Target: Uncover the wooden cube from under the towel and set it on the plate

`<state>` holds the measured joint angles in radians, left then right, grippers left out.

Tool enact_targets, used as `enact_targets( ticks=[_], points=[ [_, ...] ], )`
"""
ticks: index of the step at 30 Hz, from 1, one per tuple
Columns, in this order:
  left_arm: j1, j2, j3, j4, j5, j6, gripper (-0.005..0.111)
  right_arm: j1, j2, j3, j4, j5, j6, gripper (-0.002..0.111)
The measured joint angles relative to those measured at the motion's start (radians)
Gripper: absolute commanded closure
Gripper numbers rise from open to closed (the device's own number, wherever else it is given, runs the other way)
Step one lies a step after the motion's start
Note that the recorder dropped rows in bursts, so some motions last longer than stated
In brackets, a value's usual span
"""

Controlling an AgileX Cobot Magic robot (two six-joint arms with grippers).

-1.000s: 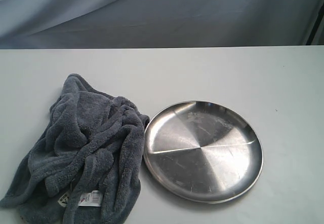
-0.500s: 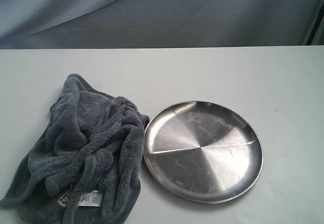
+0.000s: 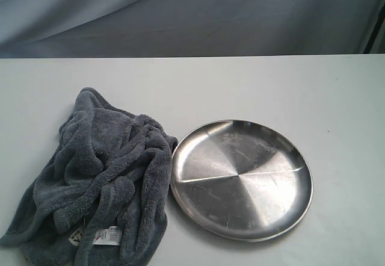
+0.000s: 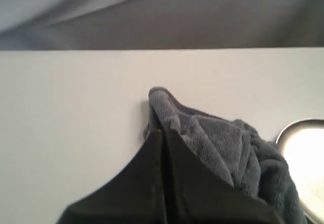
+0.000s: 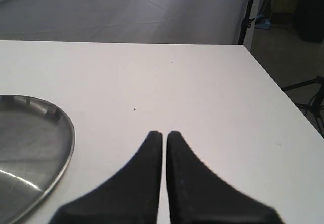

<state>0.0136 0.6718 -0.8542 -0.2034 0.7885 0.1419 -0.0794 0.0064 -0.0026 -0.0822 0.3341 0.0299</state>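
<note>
Exterior: the towel (image 3: pixel 102 182) lies bunched on the left, touching the plate (image 3: pixel 240 179); the wooden cube is hidden. Left wrist: my left claw (image 4: pixel 163 132), pressed together, has the towel just ahead, so it's nearer. Right wrist: my right claw (image 5: pixel 164 133), also together, sees only the plate.

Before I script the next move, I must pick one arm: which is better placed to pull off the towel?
Left, likely. The left pincer, shut, points at the towel, close by. The right pincer, also shut, sits beyond the plate, on the side away from the towel.
</note>
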Motion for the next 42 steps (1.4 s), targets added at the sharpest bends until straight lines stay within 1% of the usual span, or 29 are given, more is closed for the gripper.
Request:
enact_targets(
  ticks=[8, 13, 15, 17, 19, 22, 23, 25, 29, 33, 35, 38, 42],
  points=[
    [0.000, 0.201, -0.030, 0.000, 0.098, 0.059, 0.107, 0.000, 0.000, 0.000, 0.000, 0.000, 0.000, 0.105],
    [0.000, 0.315, -0.030, 0.000, 0.124, 0.124, 0.107, 0.000, 0.000, 0.000, 0.000, 0.000, 0.000, 0.105],
    [-0.008, 0.355, -0.030, 0.002, 0.128, 0.132, 0.107, 0.000, 0.000, 0.000, 0.000, 0.000, 0.000, 0.105],
    [-0.035, 0.392, -0.030, 0.006, 0.131, 0.139, 0.107, 0.000, 0.000, 0.000, 0.000, 0.000, 0.000, 0.105],
    [-0.077, 0.423, -0.030, 0.008, 0.132, 0.139, 0.107, 0.000, 0.000, 0.000, 0.000, 0.000, 0.000, 0.105],
    [-0.166, 0.467, -0.030, 0.019, 0.134, 0.141, 0.107, 0.000, 0.000, 0.000, 0.000, 0.000, 0.000, 0.105],
    [-0.207, 0.485, -0.030, 0.022, 0.134, 0.141, 0.107, 0.000, 0.000, 0.000, 0.000, 0.000, 0.000, 0.105],
    [-0.269, 0.512, -0.030, 0.027, 0.134, 0.137, 0.107, 0.000, 0.000, 0.000, 0.000, 0.000, 0.000, 0.105],
    [-0.400, 0.580, -0.030, 0.027, 0.134, 0.102, 0.107, 0.000, 0.000, 0.000, 0.000, 0.000, 0.000, 0.105],
    [-0.508, 0.639, -0.030, 0.029, 0.133, 0.078, 0.107, 0.000, 0.000, 0.000, 0.000, 0.000, 0.000, 0.105],
    [-0.563, 0.660, -0.030, 0.029, 0.133, 0.038, 0.107, 0.000, 0.000, 0.000, 0.000, 0.000, 0.000, 0.105],
    [-0.625, 0.680, -0.031, 0.024, 0.136, -0.052, 0.107, 0.000, 0.000, 0.000, 0.000, 0.000, 0.000, 0.105],
    [-0.684, 0.707, -0.055, 0.010, 0.206, -0.090, 0.107, 0.000, 0.000, 0.000, 0.000, 0.000, 0.000, 0.105]
  ],
)
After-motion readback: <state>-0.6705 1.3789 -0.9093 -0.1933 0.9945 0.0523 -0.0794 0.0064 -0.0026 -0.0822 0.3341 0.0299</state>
